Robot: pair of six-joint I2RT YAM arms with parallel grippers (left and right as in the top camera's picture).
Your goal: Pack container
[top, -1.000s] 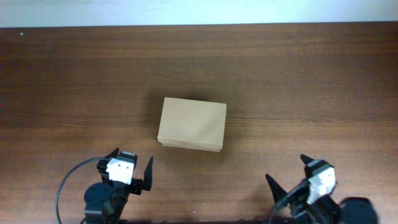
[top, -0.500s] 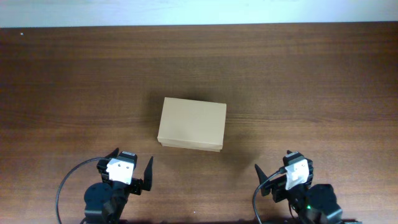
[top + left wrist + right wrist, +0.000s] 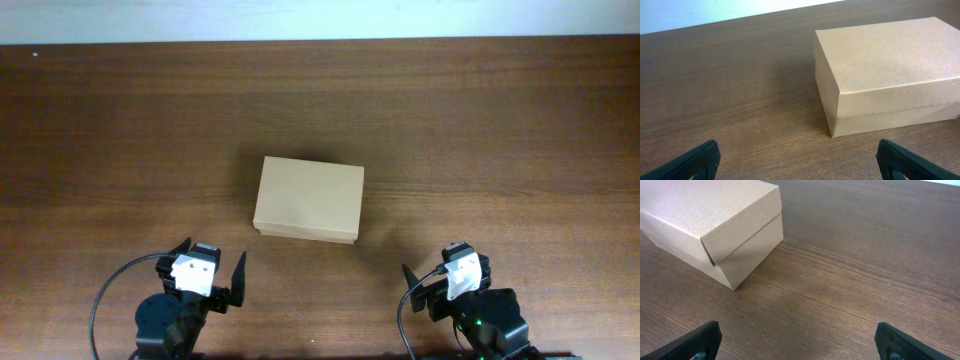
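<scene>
The container is a plain tan cardboard box with its lid shut, lying flat at the middle of the table. In the left wrist view the container sits ahead and to the right; in the right wrist view the container is ahead and to the left. My left gripper hangs near the front edge, left of the box, open and holding nothing. My right gripper is near the front edge to the box's right, open too, with bare wood between its fingers. No pens or tape roll show.
The dark brown wooden table stretches wide on all sides of the box. Its far edge meets a pale strip at the top of the overhead view. A black cable loops beside the left arm.
The right arm has swung left along the front edge and turned toward the box. The left arm and the box have not moved.
</scene>
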